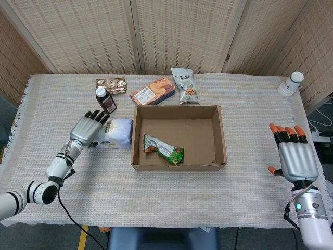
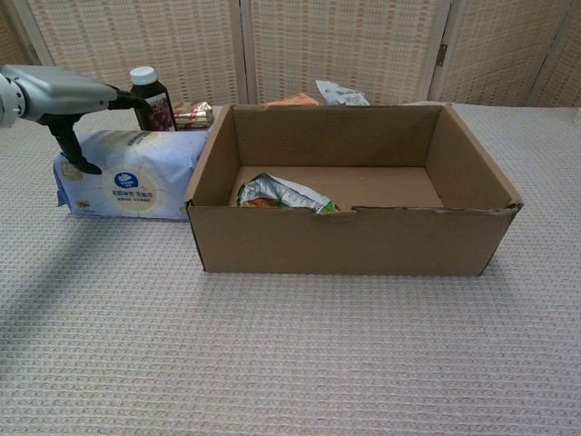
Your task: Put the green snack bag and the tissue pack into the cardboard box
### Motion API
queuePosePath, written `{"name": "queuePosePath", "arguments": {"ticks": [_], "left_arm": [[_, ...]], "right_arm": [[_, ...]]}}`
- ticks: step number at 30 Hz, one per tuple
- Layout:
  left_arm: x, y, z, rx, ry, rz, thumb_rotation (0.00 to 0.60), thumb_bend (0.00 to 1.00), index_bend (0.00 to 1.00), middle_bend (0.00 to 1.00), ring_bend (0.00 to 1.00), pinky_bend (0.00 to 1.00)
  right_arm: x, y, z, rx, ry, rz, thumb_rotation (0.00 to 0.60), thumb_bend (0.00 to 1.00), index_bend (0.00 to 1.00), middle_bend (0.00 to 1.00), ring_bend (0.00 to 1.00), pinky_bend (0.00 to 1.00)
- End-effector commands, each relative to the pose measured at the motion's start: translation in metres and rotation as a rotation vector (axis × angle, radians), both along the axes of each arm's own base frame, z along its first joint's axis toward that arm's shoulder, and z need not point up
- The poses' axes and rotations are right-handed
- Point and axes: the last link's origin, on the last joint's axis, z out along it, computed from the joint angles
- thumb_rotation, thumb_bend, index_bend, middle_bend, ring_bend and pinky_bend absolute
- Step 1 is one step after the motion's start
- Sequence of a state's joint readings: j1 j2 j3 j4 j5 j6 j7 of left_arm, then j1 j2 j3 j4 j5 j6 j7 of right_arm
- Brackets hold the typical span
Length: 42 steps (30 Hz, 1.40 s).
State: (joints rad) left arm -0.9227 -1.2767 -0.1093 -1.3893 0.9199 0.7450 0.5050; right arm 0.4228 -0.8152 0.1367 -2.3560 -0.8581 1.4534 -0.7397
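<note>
We see left hand spread over tissue pack, not gripping; right hand released, empty; snack bag inside box.

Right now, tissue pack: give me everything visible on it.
The tissue pack is a soft, pale blue and white plastic-wrapped block with a round printed label on its front. It lies flat on the woven tablecloth, outside the cardboard box, close against the box's left wall. The left hand is over its outer end, thumb down by the front face; actual grip can't be confirmed. A dark bottle stands behind it.
</note>
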Motion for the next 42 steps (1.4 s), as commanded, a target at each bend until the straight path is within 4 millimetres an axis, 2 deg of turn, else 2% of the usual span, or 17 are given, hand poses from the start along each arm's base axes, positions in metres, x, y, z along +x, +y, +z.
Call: {"name": "queuePosePath", "arguments": {"ticks": [1,13,15,17,20,26,33,42], "left_arm": [[-0.001,0.006,-0.003,-0.013,-0.006,0.02,0.6,0.2,0.0,0.0,0.0,0.13],[-0.015,0.015,-0.019,-0.048,-0.014,0.091,0.6,0.2,0.0,0.0,0.0,0.17],[-0.015,0.015,-0.019,-0.035,-0.022,0.088,0.6,0.21,0.01,0.06,0.02,0.22],[-0.016,0.015,-0.018,-0.024,-0.025,0.081,0.6,0.23,0.1,0.21,0.12,0.31],[-0.018,0.014,-0.017,-0.022,-0.032,0.086,0.6,0.27,0.35,0.44,0.32,0.5],[-0.022,0.011,-0.015,-0.032,-0.032,0.096,0.6,0.31,0.55,0.62,0.5,0.65],[-0.017,0.009,0.005,0.001,-0.045,0.066,0.6,0.34,0.7,0.77,0.64,0.75],[-0.001,-0.002,0.038,0.028,-0.064,0.031,0.6,0.37,0.76,0.83,0.7,0.78]], "right_arm": [[0.0,0.0,0.0,0.0,0.0,-0.001,0.6,0.06,0.08,0.11,0.0,0.07],[0.002,-0.001,0.002,-0.01,-0.003,0.009,0.6,0.06,0.08,0.11,0.0,0.07],[0.002,-0.001,0.002,-0.01,-0.005,0.011,0.6,0.06,0.08,0.11,0.0,0.07],[0.001,-0.001,0.003,-0.01,-0.005,0.01,0.6,0.06,0.08,0.11,0.0,0.07],[0.0,-0.001,0.003,-0.007,-0.004,0.004,0.6,0.06,0.08,0.11,0.0,0.07],[0.001,-0.001,0.003,-0.006,-0.005,0.008,0.6,0.06,0.08,0.11,0.0,0.07],[0.001,-0.001,0.002,-0.003,-0.006,0.004,0.6,0.06,0.08,0.11,0.0,0.07],[0.002,-0.001,0.001,0.0,-0.012,0.014,0.6,0.06,0.08,0.11,0.0,0.07]]}}
